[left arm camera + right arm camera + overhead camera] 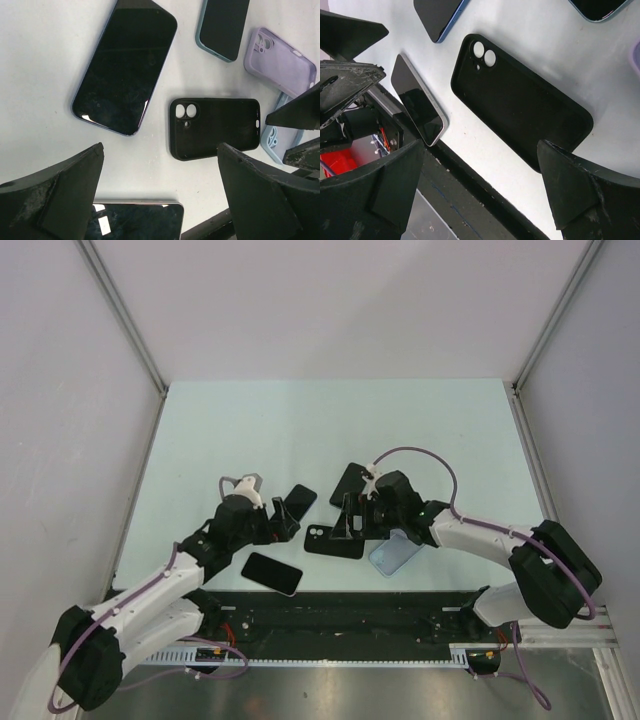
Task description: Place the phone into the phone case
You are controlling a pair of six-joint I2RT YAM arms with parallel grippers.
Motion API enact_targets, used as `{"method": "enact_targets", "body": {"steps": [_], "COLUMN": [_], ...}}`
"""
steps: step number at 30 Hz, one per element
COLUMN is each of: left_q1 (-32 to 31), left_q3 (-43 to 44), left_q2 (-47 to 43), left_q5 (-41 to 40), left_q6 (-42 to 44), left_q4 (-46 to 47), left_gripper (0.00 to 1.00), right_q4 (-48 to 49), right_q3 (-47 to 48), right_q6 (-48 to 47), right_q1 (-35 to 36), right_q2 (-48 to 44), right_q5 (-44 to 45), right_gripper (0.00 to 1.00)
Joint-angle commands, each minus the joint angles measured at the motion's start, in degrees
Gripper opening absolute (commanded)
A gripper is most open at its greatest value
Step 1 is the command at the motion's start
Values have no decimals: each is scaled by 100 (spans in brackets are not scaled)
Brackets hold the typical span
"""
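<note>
Pale table (250,430) inside white walls, both arms reaching in from the near edge. Black case (333,540) lies flat near the middle front, open side up, camera cutout end toward the left arm, nothing inside it. Three phones around it, all screen up, none in a case; cannot tell which one is meant. Left phone (297,502) lies angled just beyond the case's cutout end, right by the left gripper (285,518). Near-edge phone (272,573) lies close to the table's front lip, apart from the case. Far phone (350,480) has a teal rim and sits beyond the case, partly hidden behind the right gripper (350,520) in the top view. Lavender case (277,65) and pale blue case (274,142) lie off the black case's plain end, both open side up; the blue one is partly covered by the right gripper's fingers (295,110) in the left wrist view. Left gripper has its jaws spread wide and holds nothing, above bare table between the left phone and the case. Right gripper is also spread wide and empty, over the case's plain end; cannot tell if a fingertip touches it. The two grippers face each other across the case, crowding both its ends.
</note>
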Motion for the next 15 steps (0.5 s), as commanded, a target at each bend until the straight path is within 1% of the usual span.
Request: {"method": "enact_targets", "body": {"steps": [1,4,8,9,12,15], "left_q1": [66,92,188,197,285,426], "left_q3": [-36,113,298,351,606,817], "left_q2": [-227,-8,501,781,1256,1547], "left_q5": [-321,-391,-453,-488,-593,-602], "left_q6": [-90,-2,42,68,244,349], "left_q4": [-5,-31,-31,-23,-31,-14], "left_gripper": [100,100,100,100,100,100], "right_q4": [452,479,479,505,707,1014], "right_q3": [222,353,818,898,1179,1451], "right_q6": [121,68,-46,-55,-12,198], "right_q1": [34,17,-71,-98,-212,-335], "right_q2": [160,265,589,756,1186,1547], "right_q5": [50,94,112,103,-28,-283], "right_gripper": [100,100,100,100,100,100]}}
